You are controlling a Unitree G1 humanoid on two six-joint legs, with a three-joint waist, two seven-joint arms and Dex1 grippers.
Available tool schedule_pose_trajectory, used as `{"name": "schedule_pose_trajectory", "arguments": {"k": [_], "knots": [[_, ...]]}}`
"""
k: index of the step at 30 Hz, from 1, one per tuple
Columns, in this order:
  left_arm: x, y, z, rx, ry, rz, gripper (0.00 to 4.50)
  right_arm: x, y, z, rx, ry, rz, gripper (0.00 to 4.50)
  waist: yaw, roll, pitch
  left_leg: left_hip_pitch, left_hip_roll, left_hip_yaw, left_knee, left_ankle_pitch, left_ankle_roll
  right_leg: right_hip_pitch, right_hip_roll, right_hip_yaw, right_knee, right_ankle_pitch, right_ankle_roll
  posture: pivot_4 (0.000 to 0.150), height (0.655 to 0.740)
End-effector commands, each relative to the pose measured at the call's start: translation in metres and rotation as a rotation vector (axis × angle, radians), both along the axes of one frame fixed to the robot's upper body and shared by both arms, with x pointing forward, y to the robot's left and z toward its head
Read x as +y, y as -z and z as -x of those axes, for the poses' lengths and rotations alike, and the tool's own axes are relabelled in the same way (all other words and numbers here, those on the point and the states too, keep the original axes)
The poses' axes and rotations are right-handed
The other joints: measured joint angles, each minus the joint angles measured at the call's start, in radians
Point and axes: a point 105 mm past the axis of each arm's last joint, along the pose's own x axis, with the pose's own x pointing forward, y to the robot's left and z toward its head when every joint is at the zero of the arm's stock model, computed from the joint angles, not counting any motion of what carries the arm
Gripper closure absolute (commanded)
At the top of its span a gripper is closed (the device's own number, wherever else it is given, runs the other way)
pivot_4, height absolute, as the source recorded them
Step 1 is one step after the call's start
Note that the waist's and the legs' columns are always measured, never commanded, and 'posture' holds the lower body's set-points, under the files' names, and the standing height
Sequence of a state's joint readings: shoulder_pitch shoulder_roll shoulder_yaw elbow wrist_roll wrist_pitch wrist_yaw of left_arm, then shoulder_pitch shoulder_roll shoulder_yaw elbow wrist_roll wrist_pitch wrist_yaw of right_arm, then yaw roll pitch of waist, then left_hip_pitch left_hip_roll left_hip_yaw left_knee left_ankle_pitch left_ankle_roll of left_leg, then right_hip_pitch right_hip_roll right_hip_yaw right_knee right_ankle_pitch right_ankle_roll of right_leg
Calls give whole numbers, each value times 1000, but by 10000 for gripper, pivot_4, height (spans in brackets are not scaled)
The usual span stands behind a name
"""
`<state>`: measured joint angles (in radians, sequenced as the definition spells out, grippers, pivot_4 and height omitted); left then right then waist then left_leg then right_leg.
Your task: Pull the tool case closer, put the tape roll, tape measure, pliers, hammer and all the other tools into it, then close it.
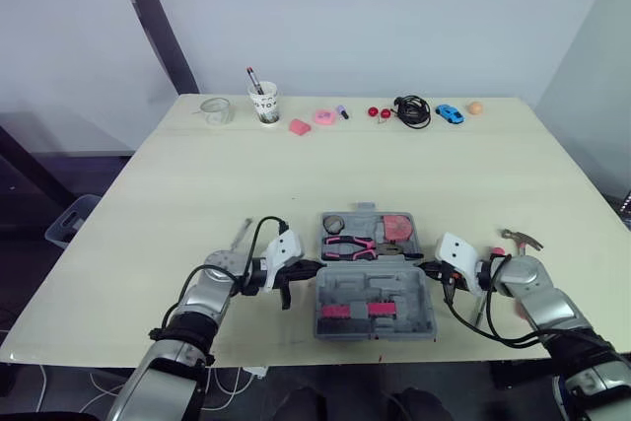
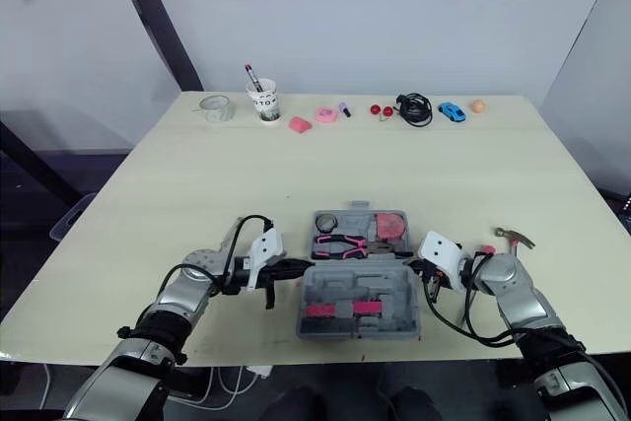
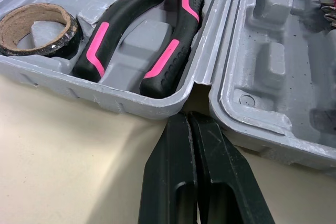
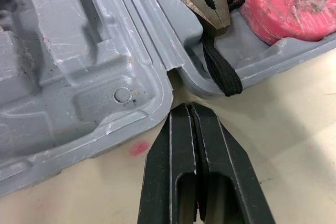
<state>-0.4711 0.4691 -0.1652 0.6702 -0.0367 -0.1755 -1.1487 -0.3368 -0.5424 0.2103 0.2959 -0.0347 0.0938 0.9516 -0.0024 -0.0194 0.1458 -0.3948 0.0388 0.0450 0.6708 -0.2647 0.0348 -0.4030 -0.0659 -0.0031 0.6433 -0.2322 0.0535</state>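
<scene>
- L wrist: L jaws together at tool case (image 3: 157,106) hinge; pliers (image 3: 131,30), tape roll (image 3: 37,27) beyond.
- R wrist: R jaws together; tape measure (image 4: 283,1) beyond.
- Head: I see hammer (image 1: 520,239) on bench (image 1: 197,175), outside R jaws.

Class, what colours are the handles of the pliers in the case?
The pliers have black handles with pink stripes, best seen in the left wrist view.
</scene>
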Motion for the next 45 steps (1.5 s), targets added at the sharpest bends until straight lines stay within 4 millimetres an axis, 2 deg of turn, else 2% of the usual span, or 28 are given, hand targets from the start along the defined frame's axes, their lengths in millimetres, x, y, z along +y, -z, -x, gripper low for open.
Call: {"name": "schedule_pose_trajectory", "arguments": {"k": [1,5,15,18,20,24,25,27,29,31,32,33,35,36,45], "knots": [[17,1,7,16,-47,12,43801,-14,-16,1,-31,64,-96,44767,-2,0,0,0,0,0,0,0,0,0,0,0,0,0,0,1500,7400],[29,-9,10,-2,-65,27,43801,-25,-24,6,-67,87,-130,44767,-14,0,1,-1,1,0,-1,0,0,-1,0,0,-1,0,0,1500,7400],[47,-59,15,-125,-174,224,43801,-44,-61,9,-235,210,-285,44767,-4,0,2,-3,1,0,-2,0,0,-4,-1,1,-1,0,0,1500,7400],[59,-68,21,-153,-261,280,43801,-53,-69,17,-274,273,-345,44767,-6,0,2,-3,2,-2,-2,0,0,-4,-2,2,-1,0,0,1500,7400],[74,-73,26,-169,-358,322,43801,-69,-68,27,-283,351,-374,44767,-6,0,2,-3,2,-2,-3,0,0,-4,-3,2,-1,0,0,1500,7400],[91,-73,36,-173,-459,329,43801,-88,-66,42,-284,441,-397,44767,-6,0,2,-3,2,-2,-3,0,0,-5,-4,2,-1,0,0,1500,7400],[97,-72,40,-173,-487,326,41671,-95,-66,47,-286,469,-403,45000,-5,0,2,-3,2,-1,-3,0,0,-5,-4,2,-1,-1,-1,1500,7400],[107,-70,44,-176,-544,330,35573,-104,-65,56,-286,513,-410,39634,-5,0,2,-2,2,-1,-3,0,0,-4,-4,2,-1,-2,-3,1500,7400],[114,-68,49,-177,-579,326,26391,-112,-63,64,-288,551,-413,32436,-6,0,2,-2,2,-1,-3,0,0,-5,-4,2,-1,-2,-3,1500,7400],[120,-66,54,-177,-603,316,16194,-119,-62,72,-292,588,-413,21939,-5,0,2,-2,2,-1,-3,0,0,-5,-4,2,-1,-2,-4,1500,7400],[122,-66,56,-176,-616,316,12633,-121,-61,75,-290,598,-413,18375,-5,1,2,-2,2,-1,-3,0,0,-5,-4,2,-1,-3,-4,1500,7400],[127,-64,59,-173,-635,311,5898,-125,-57,82,-286,615,-400,11693,-5,1,2,-2,2,-1,-3,0,0,-5,-4,2,-1,-3,-4,1500,7400],[138,-59,67,-161,-675,298,0,-134,-51,95,-279,661,-397,4245,-5,0,2,-2,2,0,-3,0,0,-5,-4,2,-1,-3,-4,1500,7400],[142,-56,70,-157,-690,287,0,-138,-49,101,-279,678,-392,471,-5,0,2,-2,3,0,-3,0,0,-5,-4,2,-1,-3,-4,1500,7400],[169,-38,98,-105,-789,251,0,-156,-31,144,-249,782,-394,471,-6,1,1,-2,4,0,-4,-1,-1,-7,-5,3,-2,-3,-3,1500,7400]]}}
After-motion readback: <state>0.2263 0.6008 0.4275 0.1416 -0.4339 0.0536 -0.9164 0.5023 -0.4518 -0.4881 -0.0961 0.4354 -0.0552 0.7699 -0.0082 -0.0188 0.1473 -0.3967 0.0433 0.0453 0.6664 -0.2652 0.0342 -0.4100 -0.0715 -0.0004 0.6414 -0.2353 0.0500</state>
